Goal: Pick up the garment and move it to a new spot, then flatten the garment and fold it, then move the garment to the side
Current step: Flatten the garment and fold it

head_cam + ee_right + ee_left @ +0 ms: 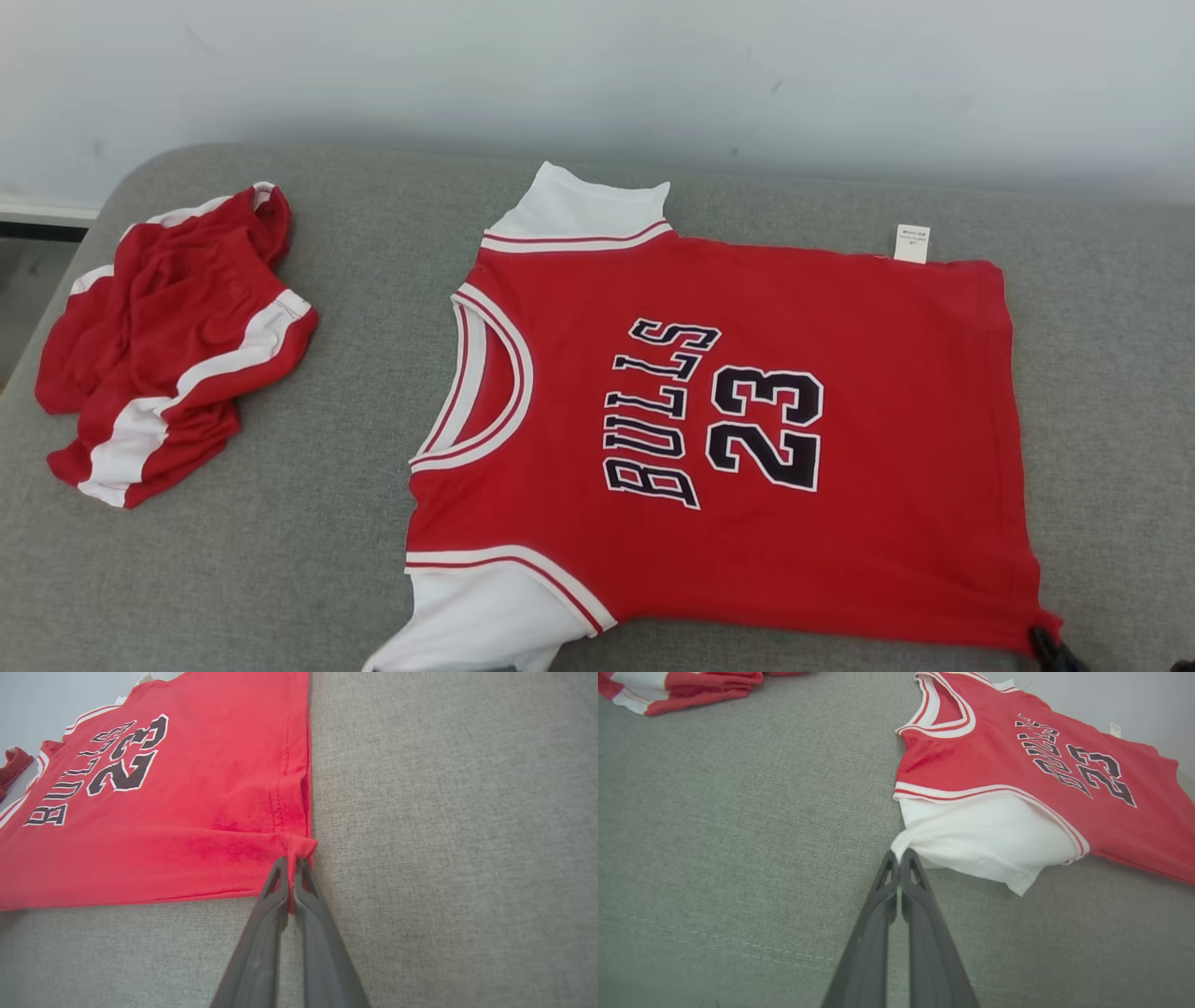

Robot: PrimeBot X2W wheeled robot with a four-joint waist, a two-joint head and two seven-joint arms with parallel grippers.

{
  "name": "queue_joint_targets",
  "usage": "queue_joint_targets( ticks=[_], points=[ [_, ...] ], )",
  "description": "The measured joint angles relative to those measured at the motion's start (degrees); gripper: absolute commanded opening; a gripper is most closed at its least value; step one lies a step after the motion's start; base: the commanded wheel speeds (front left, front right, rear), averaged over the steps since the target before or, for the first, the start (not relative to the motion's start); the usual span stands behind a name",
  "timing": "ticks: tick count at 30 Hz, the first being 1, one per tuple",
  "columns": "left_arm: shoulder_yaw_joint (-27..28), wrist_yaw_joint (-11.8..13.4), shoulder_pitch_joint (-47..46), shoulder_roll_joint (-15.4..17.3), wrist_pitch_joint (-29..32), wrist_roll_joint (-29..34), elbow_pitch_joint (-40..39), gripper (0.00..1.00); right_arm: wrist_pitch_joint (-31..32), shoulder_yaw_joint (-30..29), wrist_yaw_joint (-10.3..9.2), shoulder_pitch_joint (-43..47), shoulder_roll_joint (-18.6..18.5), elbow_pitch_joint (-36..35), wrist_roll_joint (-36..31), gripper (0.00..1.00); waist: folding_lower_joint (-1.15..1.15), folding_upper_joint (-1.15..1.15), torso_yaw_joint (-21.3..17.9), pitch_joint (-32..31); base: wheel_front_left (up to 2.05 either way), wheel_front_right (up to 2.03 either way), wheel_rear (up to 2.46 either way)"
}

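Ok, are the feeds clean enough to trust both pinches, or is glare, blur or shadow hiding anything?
Head view: soft even light, no glare, lettering on the jersey crisp. Left wrist view: left gripper sharp, shut on the white sleeve, no shadow over the pinch, far lettering a little soft. Right wrist view: right gripper sharp, shut on the red hem corner; far cushion slightly soft.

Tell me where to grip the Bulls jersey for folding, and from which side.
Grip the jersey along its near edge at both ends: the white sleeve tip and the red hem corner, coming in low from the robot's side. It lies flat, so only these corners bunch enough to pinch. The left gripper and right gripper are shut there.
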Motion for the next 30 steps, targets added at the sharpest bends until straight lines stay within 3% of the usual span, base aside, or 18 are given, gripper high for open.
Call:
queue_joint_targets(
  ticks=[5, 10, 15, 19, 21, 30],
  points=[
    [3.2, -1.9, -2.1, -0.7, 0.0, 1.4, -1.2, 0.0, -0.6, -3.0, 0.0, -0.3, 1.2, -4.0, -1.8, 0.0, 0.01, 0.0, 0.1, 0.8, 0.0, 0.0, 0.0],
    [4.6, -4.3, -8.7, 1.2, 0.2, 3.6, -2.1, 0.0, 0.7, -4.2, 0.0, -3.1, 1.3, -6.7, -2.7, 0.0, 0.0, 0.01, -0.4, 1.6, 0.0, 0.0, 0.0],
    [4.1, -7.3, -18.7, 2.4, 4.1, 5.2, -1.2, 0.0, 3.6, -3.9, 0.0, -8.7, 1.2, -6.6, -4.3, 0.0, 0.01, 0.0, -1.5, 2.8, 0.0, 0.0, 0.0],
    [3.0, -10.0, -26.3, 2.6, 7.3, 6.2, 3.3, 0.0, 5.5, -3.0, 0.0, -13.5, 1.4, -4.6, -5.9, 0.0, 0.01, 0.01, -2.5, 3.8, 0.0, 0.0, 0.0],
    [2.1, -12.5, -31.0, 1.7, 8.7, 6.2, 8.2, 0.0, 6.4, -2.4, 0.0, -16.9, 1.7, -1.8, -6.5, 0.0, 0.01, 0.01, -3.4, 4.7, 0.0, 0.0, 0.0],
    [-1.2, -18.1, -39.6, -2.4, 8.6, 7.2, 25.2, 0.0, 5.2, 0.4, 0.0, -23.6, 3.0, 6.1, -7.5, 0.0, 0.02, 0.01, -5.5, 6.2, 0.0, 0.0, 0.0]
  ],
)
